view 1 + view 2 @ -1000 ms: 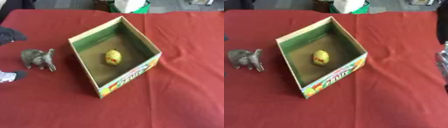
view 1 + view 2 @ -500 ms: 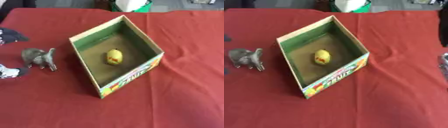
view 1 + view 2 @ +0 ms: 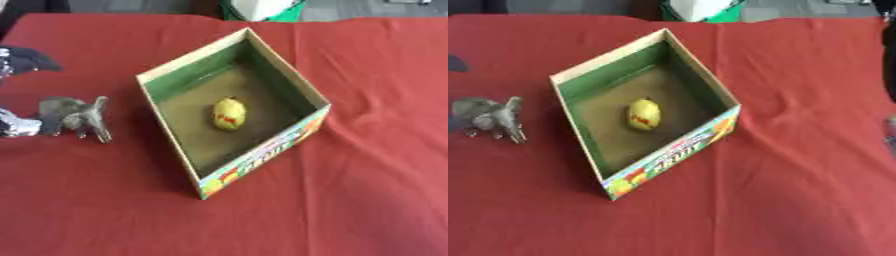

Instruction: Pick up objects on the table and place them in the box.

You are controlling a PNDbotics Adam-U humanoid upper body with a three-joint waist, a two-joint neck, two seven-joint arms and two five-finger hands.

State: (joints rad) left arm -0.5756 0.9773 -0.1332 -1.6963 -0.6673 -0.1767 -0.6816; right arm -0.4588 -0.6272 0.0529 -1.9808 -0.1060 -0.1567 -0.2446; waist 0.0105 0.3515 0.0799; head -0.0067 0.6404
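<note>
A grey toy elephant (image 3: 74,116) stands on the red cloth, left of the box. The cardboard box (image 3: 284,82) has green inner walls and fruit print on its front; a yellow fruit (image 3: 228,113) with a red mark lies on its floor. My left hand (image 3: 24,58) shows at the left edge, open. One dark finger is above and behind the elephant, and a silver part (image 3: 12,125) sits right at the toy's rear. Whether it touches the toy I cannot tell. Only a dark sliver of my right arm (image 3: 888,55) shows at the right edge.
The red tablecloth (image 3: 350,200) covers the whole table, with soft folds right of the box. A white and green object (image 3: 262,7) stands beyond the far edge.
The silver lower part of my left hand has moved up to the elephant's rear. The right arm has hardly moved at the right edge. Elephant, box and fruit have stayed put.
</note>
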